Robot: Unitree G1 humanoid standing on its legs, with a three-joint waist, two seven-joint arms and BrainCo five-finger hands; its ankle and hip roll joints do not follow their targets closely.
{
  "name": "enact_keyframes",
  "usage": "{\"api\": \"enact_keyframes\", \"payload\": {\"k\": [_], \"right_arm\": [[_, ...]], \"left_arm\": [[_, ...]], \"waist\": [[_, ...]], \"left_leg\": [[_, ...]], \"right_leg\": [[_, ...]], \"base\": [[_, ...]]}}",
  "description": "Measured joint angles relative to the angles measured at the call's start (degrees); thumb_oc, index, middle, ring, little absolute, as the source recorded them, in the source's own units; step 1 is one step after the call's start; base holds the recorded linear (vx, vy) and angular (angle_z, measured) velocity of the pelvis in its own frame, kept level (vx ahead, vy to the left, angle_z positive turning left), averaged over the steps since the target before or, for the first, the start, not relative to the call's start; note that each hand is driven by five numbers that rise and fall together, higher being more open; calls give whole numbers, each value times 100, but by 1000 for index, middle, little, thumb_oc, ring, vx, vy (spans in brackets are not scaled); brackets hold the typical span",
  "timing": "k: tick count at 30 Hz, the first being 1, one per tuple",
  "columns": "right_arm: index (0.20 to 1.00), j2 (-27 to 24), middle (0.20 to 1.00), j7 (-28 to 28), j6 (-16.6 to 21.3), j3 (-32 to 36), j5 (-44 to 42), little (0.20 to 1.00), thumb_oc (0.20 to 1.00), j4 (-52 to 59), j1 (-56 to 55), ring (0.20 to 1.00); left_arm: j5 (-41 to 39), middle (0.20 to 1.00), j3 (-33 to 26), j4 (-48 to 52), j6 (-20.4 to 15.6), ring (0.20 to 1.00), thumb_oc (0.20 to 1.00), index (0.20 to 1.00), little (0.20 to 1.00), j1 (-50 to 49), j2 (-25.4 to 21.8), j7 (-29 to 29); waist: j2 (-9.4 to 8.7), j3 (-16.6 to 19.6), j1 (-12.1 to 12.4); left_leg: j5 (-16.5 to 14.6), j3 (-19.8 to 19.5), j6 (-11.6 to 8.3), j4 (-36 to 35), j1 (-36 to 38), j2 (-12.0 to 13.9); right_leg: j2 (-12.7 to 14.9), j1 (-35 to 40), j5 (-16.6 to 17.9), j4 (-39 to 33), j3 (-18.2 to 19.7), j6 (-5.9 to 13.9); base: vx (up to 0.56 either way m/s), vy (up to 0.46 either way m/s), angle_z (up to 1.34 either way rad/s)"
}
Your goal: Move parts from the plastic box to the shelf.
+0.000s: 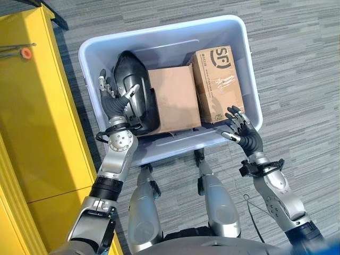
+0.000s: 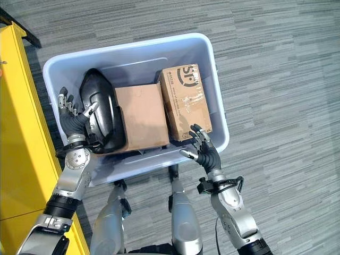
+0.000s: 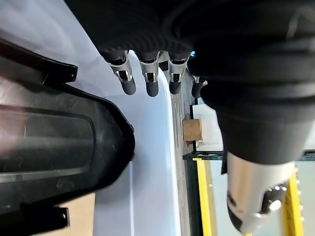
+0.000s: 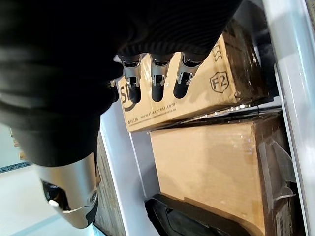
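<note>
Grey striped carpet (image 1: 297,64) lies under everything; a yellow shelf unit (image 1: 37,106) stands just beside the plastic box (image 1: 164,45), on the left hand's outer side; that box's pale blue wall rises between each hand and the floor around it.

Left hand (image 1: 110,101) reaches inside the box at its left wall; its fingers (image 3: 150,83) are straight and slightly spread, holding nothing, lying between the wall and a black moulded part (image 1: 133,90), whose edge sits just beside the thumb, possibly touching it.

Right hand (image 1: 241,130) hovers over the box's near right corner; its fingers (image 4: 157,83) are relaxed and apart, just above the near end of a printed cardboard carton (image 1: 218,79); contact is unclear.

Inside the box, side by side: the black part, a plain brown carton (image 1: 172,98) in the middle, and the printed carton.
</note>
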State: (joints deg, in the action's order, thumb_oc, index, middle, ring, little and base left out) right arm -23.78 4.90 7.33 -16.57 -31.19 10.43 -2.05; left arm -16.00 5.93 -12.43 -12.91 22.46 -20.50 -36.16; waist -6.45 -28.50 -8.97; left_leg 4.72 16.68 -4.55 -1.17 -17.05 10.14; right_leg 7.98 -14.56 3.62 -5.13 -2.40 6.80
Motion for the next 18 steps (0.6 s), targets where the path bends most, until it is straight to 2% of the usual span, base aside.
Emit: {"api": "enact_keyframes", "payload": {"k": [13, 18], "right_arm": [[1000, -10, 1000, 68, 119, -87, 1, 1000, 1000, 0, -8, 1000], [1000, -191, 1000, 176, 194, -200, 2, 1000, 1000, 0, -6, 1000]], "left_arm": [[437, 1000, -13, -260, 37, 1000, 1000, 1000, 1000, 49, -26, -574], [537, 1000, -42, -259, 37, 1000, 1000, 1000, 1000, -89, -14, -827]], "waist": [[-49, -26, -52], [-52, -28, -21]], "left_leg": [[1, 2, -1, 3, -126, 2], [2, -1, 0, 4, -149, 3]], "right_leg": [[0, -130, 18, 0, 4, -11], [0, -148, 18, 0, -1, -11]], "base": [[0, 0, 0], [0, 0, 0]]}}
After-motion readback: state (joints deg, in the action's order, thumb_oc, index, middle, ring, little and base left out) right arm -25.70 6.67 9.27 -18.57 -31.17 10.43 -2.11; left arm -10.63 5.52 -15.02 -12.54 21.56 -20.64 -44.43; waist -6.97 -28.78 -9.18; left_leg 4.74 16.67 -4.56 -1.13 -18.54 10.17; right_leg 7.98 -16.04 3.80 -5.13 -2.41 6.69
